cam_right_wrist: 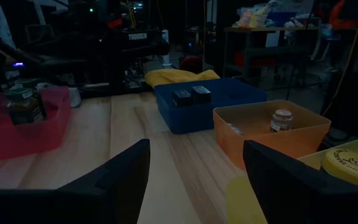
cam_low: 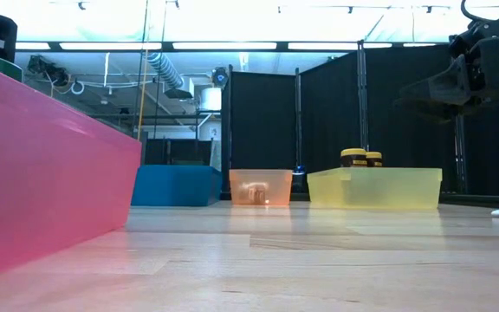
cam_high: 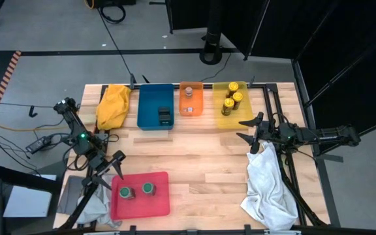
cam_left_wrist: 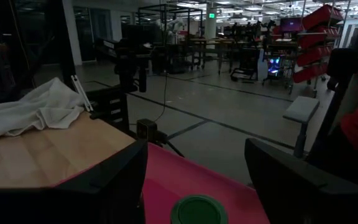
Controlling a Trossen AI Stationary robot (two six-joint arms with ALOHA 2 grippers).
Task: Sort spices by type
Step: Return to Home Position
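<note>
From above, my left gripper [cam_high: 116, 166] hangs with fingers spread at eight o'clock, beside the pink tray [cam_high: 162, 202] holding two green-lidded jars [cam_high: 148, 188]. My right gripper [cam_high: 244, 130], equally spread, sits at three o'clock.

Level with the table, only the yellow-lidded jars [cam_low: 353, 157] peek over their yellow bin [cam_low: 375, 186].

My left wrist sees one green lid.

My right wrist shows what the low view hides: black boxes [cam_right_wrist: 191, 95] in the blue bin [cam_right_wrist: 210, 111] and a grey-topped jar [cam_right_wrist: 281, 120] in the orange bin [cam_right_wrist: 260, 134].

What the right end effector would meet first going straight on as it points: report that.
Nothing close. The open right end effector hangs raised and points across bare table, along the near edge of the blue bin, which it might graze. Depth is unclear.
</note>
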